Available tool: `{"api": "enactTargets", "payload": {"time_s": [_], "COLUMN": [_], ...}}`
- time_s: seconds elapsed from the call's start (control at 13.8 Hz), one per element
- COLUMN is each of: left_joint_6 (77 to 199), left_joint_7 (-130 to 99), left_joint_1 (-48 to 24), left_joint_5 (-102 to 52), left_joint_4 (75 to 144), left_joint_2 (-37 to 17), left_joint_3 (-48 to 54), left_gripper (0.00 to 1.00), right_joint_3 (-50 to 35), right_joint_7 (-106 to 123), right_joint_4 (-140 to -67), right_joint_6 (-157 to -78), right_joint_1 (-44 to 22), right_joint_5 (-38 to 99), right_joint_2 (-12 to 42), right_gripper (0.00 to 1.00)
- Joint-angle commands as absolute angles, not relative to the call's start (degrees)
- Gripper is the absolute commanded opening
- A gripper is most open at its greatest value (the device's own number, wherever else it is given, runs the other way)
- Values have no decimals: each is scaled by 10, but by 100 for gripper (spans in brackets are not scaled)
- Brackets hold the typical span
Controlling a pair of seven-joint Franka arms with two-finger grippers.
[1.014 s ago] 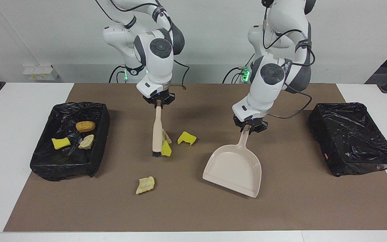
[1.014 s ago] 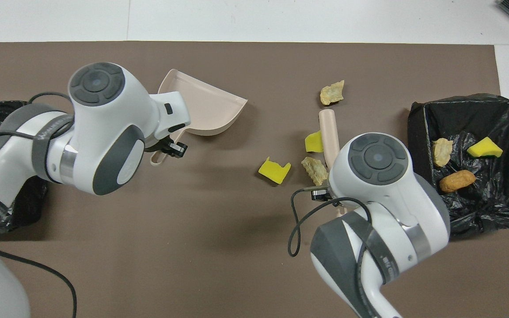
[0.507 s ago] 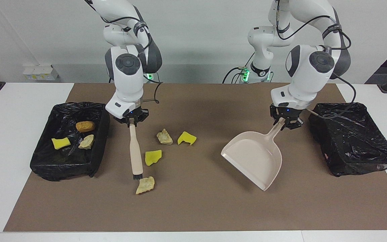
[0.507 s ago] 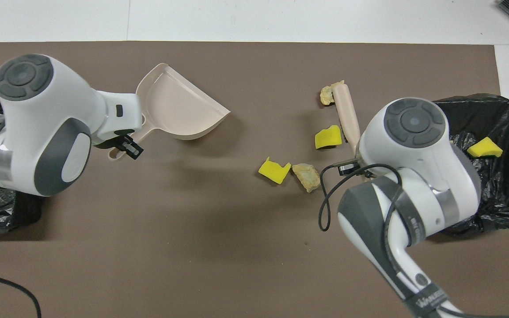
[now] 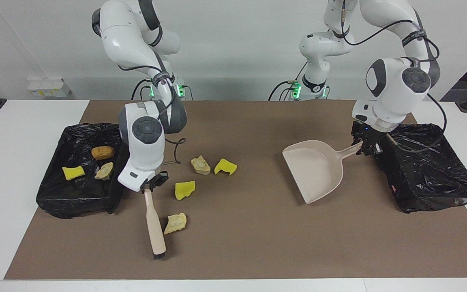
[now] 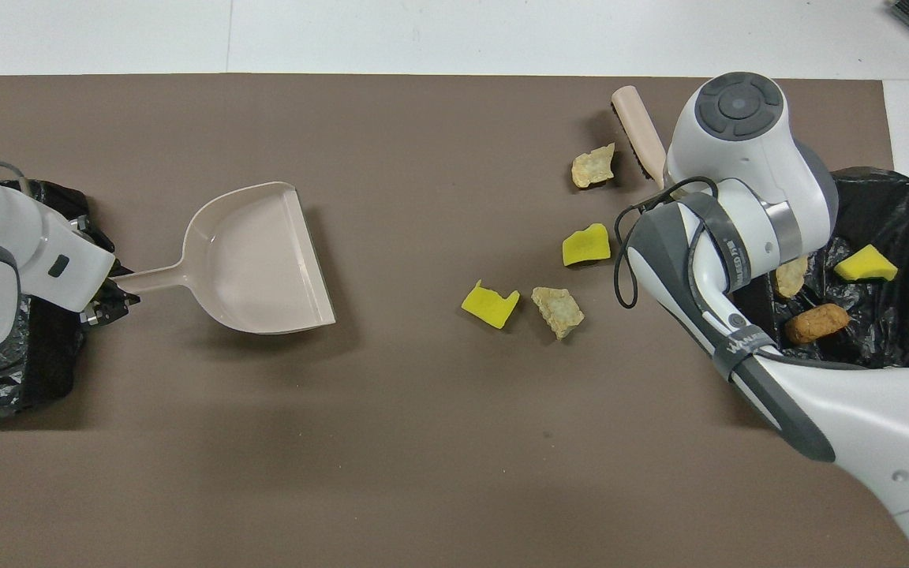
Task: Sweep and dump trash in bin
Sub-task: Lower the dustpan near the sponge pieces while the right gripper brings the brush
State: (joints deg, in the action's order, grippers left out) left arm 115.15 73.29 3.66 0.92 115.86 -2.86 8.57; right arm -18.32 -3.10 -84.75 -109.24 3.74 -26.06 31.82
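My right gripper (image 5: 150, 187) is shut on the handle of a beige brush (image 5: 155, 227), whose bristles point down at the mat beside a pale crusty scrap (image 5: 175, 223). More trash lies loose nearer the robots: two yellow sponge chunks (image 5: 185, 190) (image 5: 225, 166) and a pale lump (image 5: 200, 165). My left gripper (image 5: 366, 148) is shut on the handle of the beige dustpan (image 5: 314, 170), held low with its mouth toward the trash. In the overhead view the brush (image 6: 636, 130) shows past the right arm, which hides its gripper; the dustpan (image 6: 257, 260) is turned toward the scraps.
A black-lined bin (image 5: 51, 194) at the right arm's end holds a brown bread piece (image 5: 103, 152), a yellow chunk (image 5: 73, 172) and a pale lump (image 5: 104, 171). Another black-lined bin (image 5: 424, 166) sits at the left arm's end, beside the left gripper. A brown mat (image 5: 237, 243) covers the table.
The right gripper carried the brush away from the robots, past the scraps, toward the right arm's end. The left gripper swung the dustpan toward the left arm's end and turned it.
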Motion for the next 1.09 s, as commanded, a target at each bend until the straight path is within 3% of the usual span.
{"api": "enactTargets", "payload": {"time_s": [0.0,0.36,1.01], "left_joint_6": [1235,1238,1274], "left_joint_7": [740,628,589], "left_joint_1": [12,-63,-96], "left_joint_5": [7,-1,-1], "left_joint_4": [1261,1261,1307], "left_joint_2": [27,28,33], "left_joint_3": [84,83,83], "left_gripper": [0,0,0], "right_joint_3": [-199,-254,-289], "right_joint_7": [-17,-18,-212], "right_joint_4": [-879,-972,-990], "right_joint_6": [-1078,-1036,-1035], "right_joint_1": [34,34,-35], "right_joint_5": [-262,-216,-110], "right_joint_2": [296,240,221], "right_gripper": [0,0,0]}}
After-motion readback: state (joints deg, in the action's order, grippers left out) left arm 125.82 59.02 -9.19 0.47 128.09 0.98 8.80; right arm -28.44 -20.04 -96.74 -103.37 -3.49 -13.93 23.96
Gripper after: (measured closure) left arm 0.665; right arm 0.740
